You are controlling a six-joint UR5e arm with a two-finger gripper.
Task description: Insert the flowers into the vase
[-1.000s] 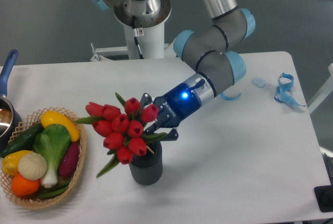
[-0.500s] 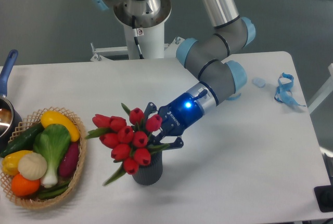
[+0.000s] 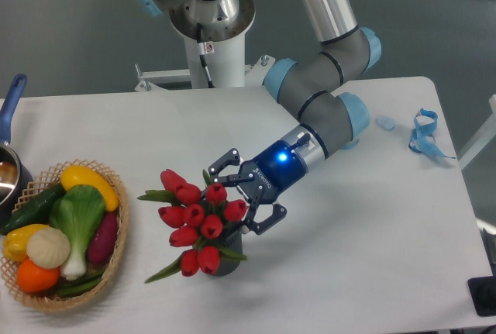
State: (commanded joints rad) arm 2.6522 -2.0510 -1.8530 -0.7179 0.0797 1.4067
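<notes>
The flowers (image 3: 198, 222), a bunch of red tulip buds with green leaves, stand with their stems in the vase (image 3: 230, 263) and lean out to the left. The vase is dark grey and ribbed, and only its lower right side shows under the blooms, near the table's front middle. My gripper (image 3: 237, 198) is just right of the bunch, above the vase. Its jaws are spread wide, one finger (image 3: 221, 162) behind the blooms and one (image 3: 267, 220) in front, and neither presses on the stems.
A wicker basket (image 3: 116, 253) of toy vegetables sits at the front left. A saucepan with a blue handle (image 3: 9, 98) is at the far left edge. A blue ribbon (image 3: 423, 134) and a small pale piece (image 3: 385, 122) lie at the right back.
The bunch has moved right and down, and its stems have sunk into the vase. The jaws, shut on the stems before, have spread open and let go.
</notes>
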